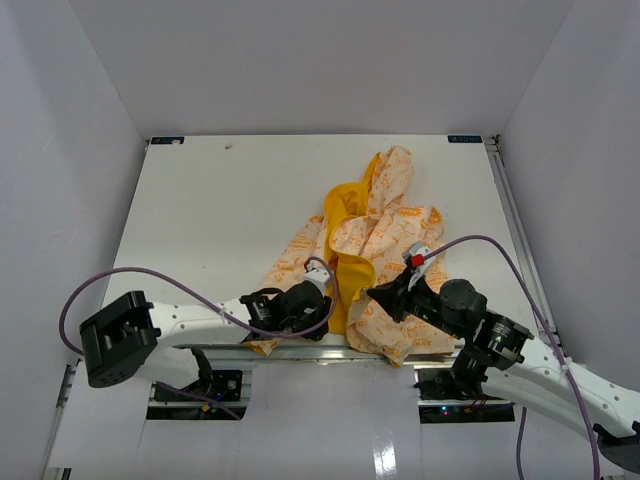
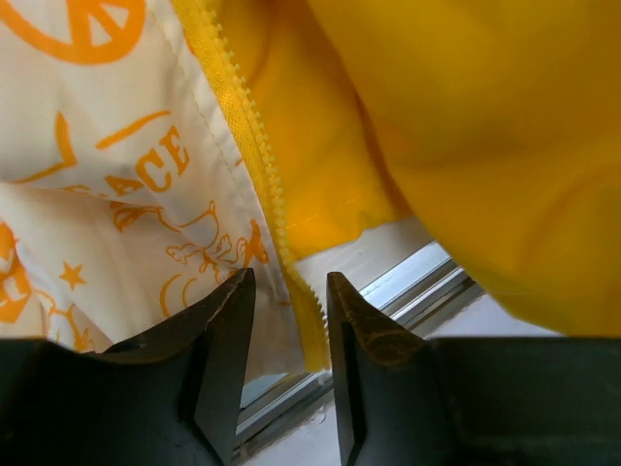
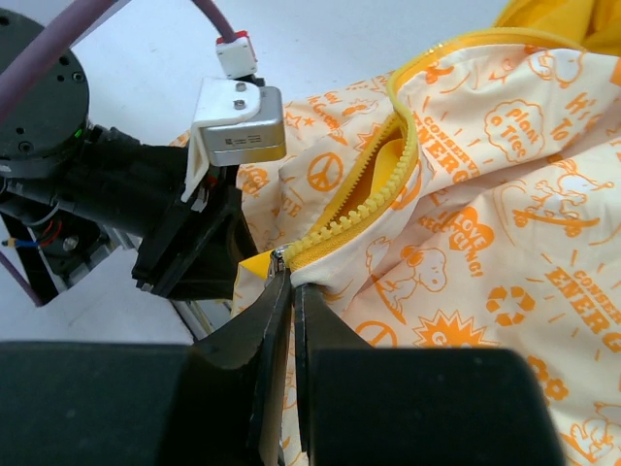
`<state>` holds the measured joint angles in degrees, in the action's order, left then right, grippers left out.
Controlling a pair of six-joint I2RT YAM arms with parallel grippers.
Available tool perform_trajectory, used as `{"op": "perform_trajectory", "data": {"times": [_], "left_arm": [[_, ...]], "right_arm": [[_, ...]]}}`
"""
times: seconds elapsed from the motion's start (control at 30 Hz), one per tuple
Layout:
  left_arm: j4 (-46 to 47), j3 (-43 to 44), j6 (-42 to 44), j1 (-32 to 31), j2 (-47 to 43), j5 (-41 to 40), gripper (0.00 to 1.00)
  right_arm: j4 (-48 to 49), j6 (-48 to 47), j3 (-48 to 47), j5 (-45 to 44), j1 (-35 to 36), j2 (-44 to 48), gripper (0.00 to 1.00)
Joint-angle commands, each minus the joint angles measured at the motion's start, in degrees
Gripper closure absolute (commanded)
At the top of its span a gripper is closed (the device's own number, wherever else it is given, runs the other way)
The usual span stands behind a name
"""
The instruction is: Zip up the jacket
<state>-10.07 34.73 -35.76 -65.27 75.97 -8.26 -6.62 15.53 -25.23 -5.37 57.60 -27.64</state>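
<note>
Jacket: the jacket (image 1: 385,235) lies crumpled right of centre on the desk (image 1: 210,210), its hem over the near edge and its hood end towards the far side.
Right claw: the right claw (image 3: 288,282) is pinched closed on the near bottom end of the zipper (image 3: 340,228), probably to anchor that end so the teeth lie in a line.
Left claw: the left claw (image 2: 289,325) comes in low from the left, its jaws slightly apart around the free zipper edge (image 2: 257,155) without clamping it. This looks like lining up to take hold.
Why both here: both claws work at the hem, the right well above the left, since the two zipper halves must meet there before anything can slide.
In the way: the yellow lining (image 2: 485,146) bulges over the opening, and above the grip the teeth gape apart.
Around: a metal rail (image 2: 427,282) runs just beneath the hem, and a purple cable (image 1: 150,275) loops over the left arm.
</note>
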Motion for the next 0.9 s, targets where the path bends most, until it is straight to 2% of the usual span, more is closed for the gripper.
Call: {"op": "perform_trajectory", "data": {"times": [0.0,0.1,0.47,0.67,0.87], "left_arm": [[0.6,0.6,-0.9,-0.1,-4.7,-4.2,0.46],[-2.6,1.4,-0.4,-0.1,-8.3,-5.2,0.40],[-8.3,2.4,1.2,-0.1,-13.4,-5.3,0.41],[-10.2,4.2,2.1,-0.1,-8.8,-5.7,0.41],[-6.5,3.0,2.4,-0.1,-1.3,-3.9,0.40]], "right_arm": [[-1.3,2.0,-1.0,-6.2,-0.1,1.2,0.92],[-1.7,2.5,-1.0,-6.8,-0.1,1.0,0.92],[-1.9,2.3,-0.9,-6.4,-0.1,1.8,0.92],[-1.9,2.0,-0.7,-6.2,-0.1,1.9,0.92],[-1.9,1.4,-0.4,-6.0,-0.1,2.7,0.92]]}}
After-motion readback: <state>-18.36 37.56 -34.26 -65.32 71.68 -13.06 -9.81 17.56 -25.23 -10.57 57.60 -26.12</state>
